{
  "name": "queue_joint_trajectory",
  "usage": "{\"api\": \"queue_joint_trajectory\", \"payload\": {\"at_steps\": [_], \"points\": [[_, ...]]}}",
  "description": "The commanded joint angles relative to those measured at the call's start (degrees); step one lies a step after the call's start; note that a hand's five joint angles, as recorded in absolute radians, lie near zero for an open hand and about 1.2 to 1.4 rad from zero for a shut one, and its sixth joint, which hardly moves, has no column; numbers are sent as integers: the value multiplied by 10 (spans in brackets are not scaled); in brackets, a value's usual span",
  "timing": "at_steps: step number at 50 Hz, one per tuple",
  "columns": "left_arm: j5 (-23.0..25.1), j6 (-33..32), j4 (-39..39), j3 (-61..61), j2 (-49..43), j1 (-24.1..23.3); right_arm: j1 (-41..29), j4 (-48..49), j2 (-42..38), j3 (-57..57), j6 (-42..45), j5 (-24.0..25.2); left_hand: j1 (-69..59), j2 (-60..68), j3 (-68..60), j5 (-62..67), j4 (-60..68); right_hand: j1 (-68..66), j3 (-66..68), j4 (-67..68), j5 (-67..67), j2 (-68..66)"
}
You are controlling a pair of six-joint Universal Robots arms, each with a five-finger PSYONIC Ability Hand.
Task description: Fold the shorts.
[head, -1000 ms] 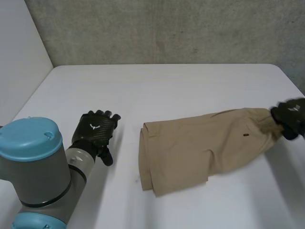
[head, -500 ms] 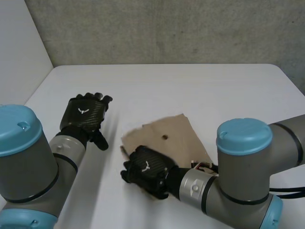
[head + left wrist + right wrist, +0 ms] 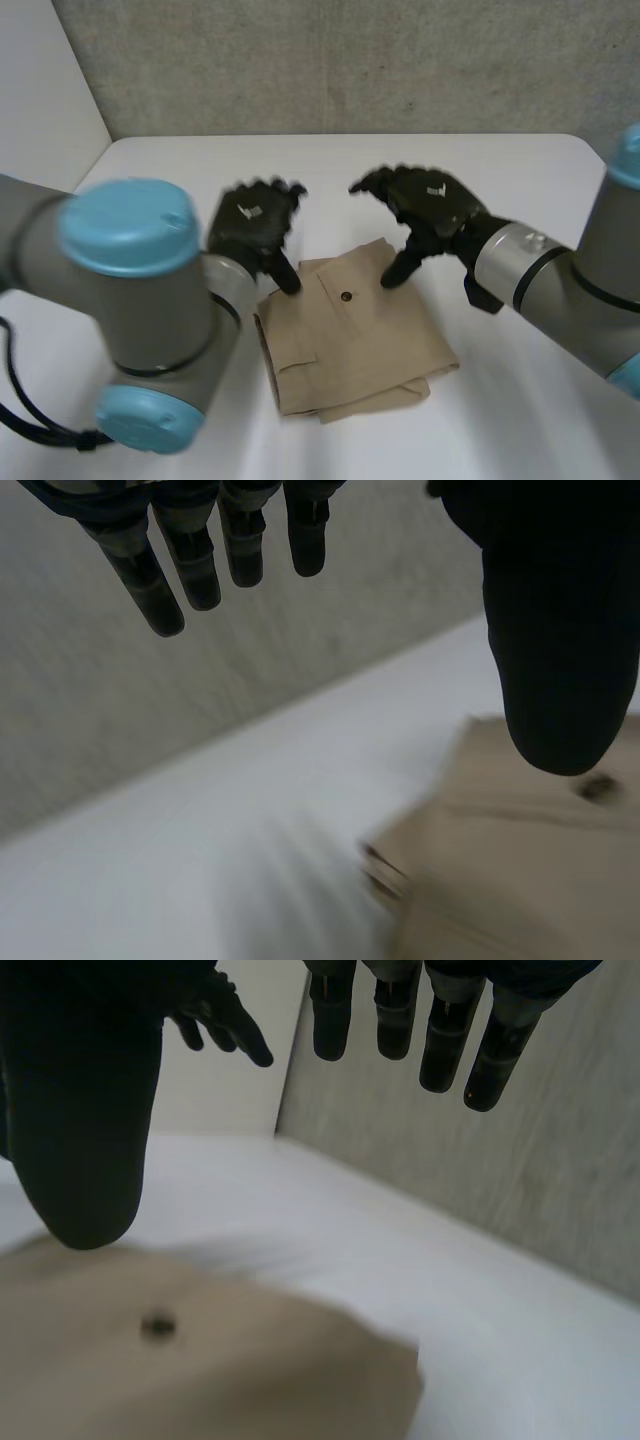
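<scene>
1. White bench (image 3: 150,170) beneath a grey concrete wall, carrying the tan shorts (image 3: 350,335) near its middle, folded into a compact stack, button (image 3: 346,296) facing up.
2. Left robot hand (image 3: 250,225): poised at the stack's far left corner, fingers straight and spread, thumb angled down at the cloth, pinching nothing; contact impossible to tell.
3. Right robot hand (image 3: 430,205): over the far right edge, likewise spread and empty, thumb tip dipping toward the fabric.
4. Likely hazard: either thumb catching the top layer while moving off, dragging it askew and spoiling the fold; uneven near-side hem prone to slipping open.
</scene>
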State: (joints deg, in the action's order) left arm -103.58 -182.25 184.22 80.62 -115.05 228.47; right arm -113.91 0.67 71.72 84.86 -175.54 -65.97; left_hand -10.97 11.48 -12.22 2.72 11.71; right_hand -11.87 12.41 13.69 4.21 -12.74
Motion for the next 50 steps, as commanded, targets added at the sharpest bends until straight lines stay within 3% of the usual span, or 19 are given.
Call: {"api": "queue_joint_trajectory", "payload": {"at_steps": [1, 7, 11, 20, 25, 29, 33, 36, 40, 50], "points": [[-78, 80, -87, -42, -116, -56, 0, -92, -112, -37, 106, -28, 10, -15, 22, -27, -17, 19, -24, -37, -42, 27], [-101, 85, -108, -35, -142, -63, 4, -109, -168, -47, 187, -94, 10, -15, 22, -27, -17, 19, -24, -37, -42, 27], [-98, 84, -110, -31, -143, -63, 15, -100, -171, -42, 201, -110, 10, -15, 22, -27, -17, 19, -24, -37, -42, 27], [-97, 77, -112, -57, -125, -61, 8, -45, -133, -29, 181, -111, 10, -15, 22, -27, -17, 19, -24, -37, -42, 27], [-97, 75, -115, -81, -41, -51, 9, -8, -73, -29, 126, -117, 10, -15, 22, -27, -17, 19, -24, -37, -42, 27], [-87, 59, -117, -88, 52, -8, 15, 24, 24, -43, 57, -150, 8, -13, 20, -25, -15, 19, -24, -37, -42, 27], [-32, 14, -138, -92, 137, 70, 20, 22, 98, -77, 23, -209, -1, -4, 12, -17, -7, 19, -24, -37, -42, 27], [20, 6, -176, -106, 163, 111, 40, -8, 114, -106, 30, -245, -1, -4, 12, -17, -7, 19, -24, -37, -42, 27], [50, 7, -234, -122, 176, 170, 54, -76, 110, -150, 40, -250, 4, -9, 17, -22, -12, 19, -24, -37, -42, 27], [77, 6, -258, -124, 183, 188, 51, -106, 88, -149, 41, -249, 10, -15, 22, -27, -17, 19, -24, -37, -42, 27]]}}
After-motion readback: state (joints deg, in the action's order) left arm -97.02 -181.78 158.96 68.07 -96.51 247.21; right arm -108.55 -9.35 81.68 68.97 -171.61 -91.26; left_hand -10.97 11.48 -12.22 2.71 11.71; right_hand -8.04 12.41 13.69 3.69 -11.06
